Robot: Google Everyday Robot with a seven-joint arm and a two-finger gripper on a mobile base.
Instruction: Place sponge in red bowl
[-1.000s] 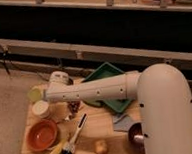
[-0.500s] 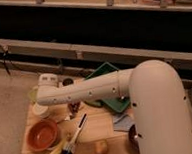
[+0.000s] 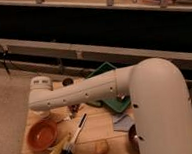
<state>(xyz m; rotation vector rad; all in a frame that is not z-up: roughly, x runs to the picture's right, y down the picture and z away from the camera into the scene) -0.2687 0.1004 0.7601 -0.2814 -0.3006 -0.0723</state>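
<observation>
- The white arm reaches over the counter from its right edge to its left edge, passing the green tray.
- The red bowl sits at the front left corner, with a brush just to its right.
- The gripper hangs at the arm's left end, just behind the bowl; I cannot tell whether it is open or closed.
- I cannot pick out the sponge. If the gripper holds it, the bowl lies a short way frontward.
</observation>
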